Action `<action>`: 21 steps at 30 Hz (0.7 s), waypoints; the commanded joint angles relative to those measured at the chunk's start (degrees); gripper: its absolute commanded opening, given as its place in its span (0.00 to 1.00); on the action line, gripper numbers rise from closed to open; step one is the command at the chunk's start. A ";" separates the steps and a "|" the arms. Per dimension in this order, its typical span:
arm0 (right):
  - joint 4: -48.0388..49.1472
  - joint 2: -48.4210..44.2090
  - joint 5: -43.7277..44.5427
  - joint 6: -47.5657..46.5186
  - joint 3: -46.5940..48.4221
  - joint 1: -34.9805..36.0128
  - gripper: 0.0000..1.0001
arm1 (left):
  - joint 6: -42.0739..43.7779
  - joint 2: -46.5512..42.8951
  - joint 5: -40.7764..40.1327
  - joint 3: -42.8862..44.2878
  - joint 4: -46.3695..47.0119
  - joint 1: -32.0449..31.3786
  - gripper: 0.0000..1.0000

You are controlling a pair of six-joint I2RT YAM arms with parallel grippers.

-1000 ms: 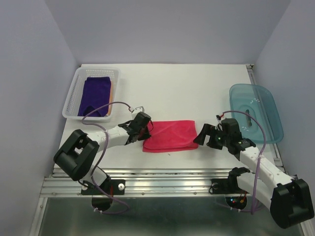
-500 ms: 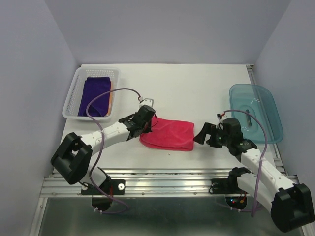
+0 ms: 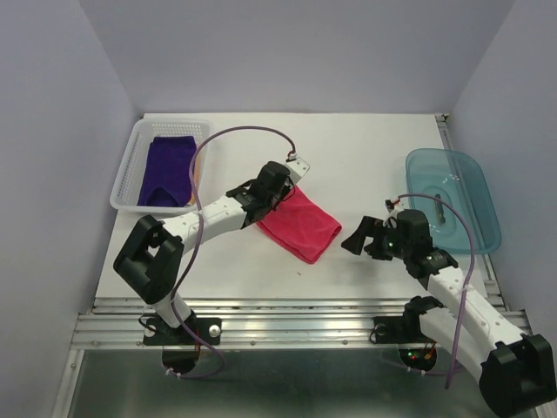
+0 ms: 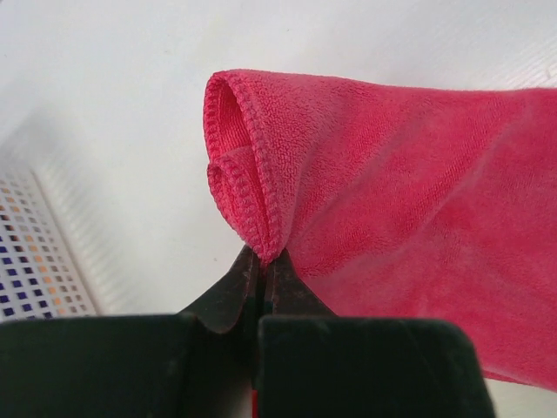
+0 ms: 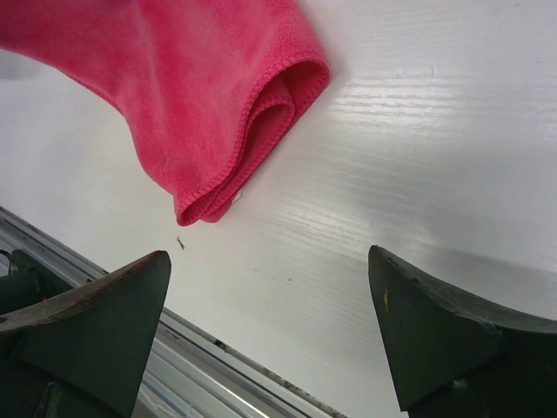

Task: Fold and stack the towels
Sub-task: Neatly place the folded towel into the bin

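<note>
The folded pink-red towel (image 3: 302,224) lies on the white table near the middle, turned diagonally. My left gripper (image 3: 280,193) is shut on its upper left corner; the left wrist view shows the jaws pinching the folded hem (image 4: 252,222). My right gripper (image 3: 359,239) is open and empty, just right of the towel; its wrist view shows the towel's lower folded end (image 5: 218,104) ahead of the spread fingers (image 5: 435,331). The dark purple towel (image 3: 167,170) lies in the white basket (image 3: 130,161) at the back left. An orange edge (image 3: 197,165) shows beside it.
A teal translucent tub (image 3: 452,198) stands at the right edge of the table. The metal rail (image 3: 287,313) runs along the near edge, also seen in the right wrist view (image 5: 174,366). Grey walls enclose the table on three sides.
My left gripper has carried the pink-red towel's corner up and to the right, swinging the towel from lying level to diagonal. My right gripper has stayed open and hardly moved.
</note>
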 commanded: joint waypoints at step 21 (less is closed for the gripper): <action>-2.68 1.31 13.15 0.66 3.36 0.34 1.00 | 51.21 -3.88 10.73 10.23 -11.23 3.89 0.00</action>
